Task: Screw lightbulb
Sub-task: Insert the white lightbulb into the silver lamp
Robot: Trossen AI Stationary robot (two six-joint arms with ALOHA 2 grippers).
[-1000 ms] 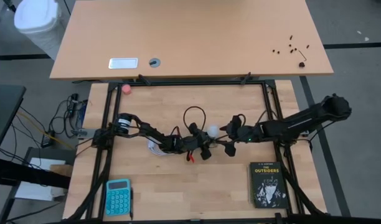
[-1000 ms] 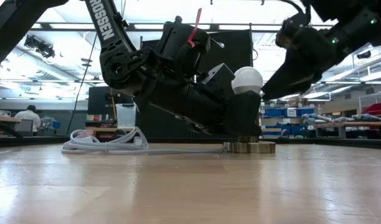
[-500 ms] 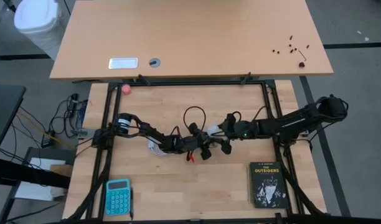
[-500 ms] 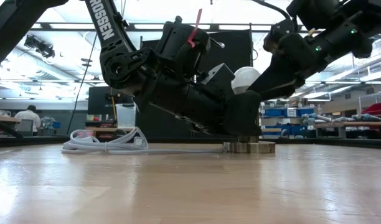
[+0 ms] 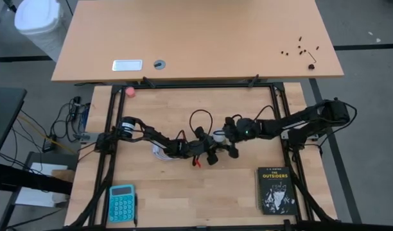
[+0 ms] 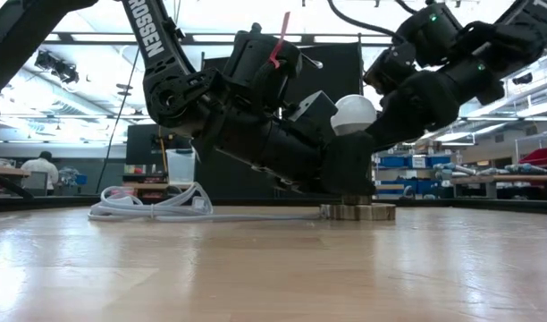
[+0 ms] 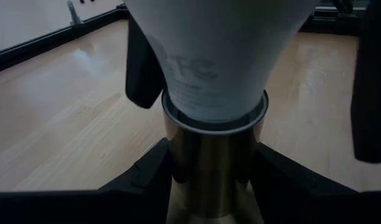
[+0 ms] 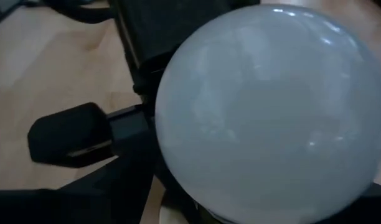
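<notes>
Two dark grippers meet mid-table: left gripper (image 6: 345, 174) clamps the brass socket (image 7: 212, 158) bearing the white frosted pear-shaped lightbulb (image 6: 355, 114); right gripper (image 5: 227, 133), fingers spread, surrounds its globe.

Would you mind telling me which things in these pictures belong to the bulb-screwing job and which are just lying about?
Part of the job:
- lightbulb, standing in the socket
- socket with its white cord
- left gripper, clamped on the socket's neck
- right gripper, at the bulb's globe

Just lying about:
- calculator
- book
- pink ball
</notes>
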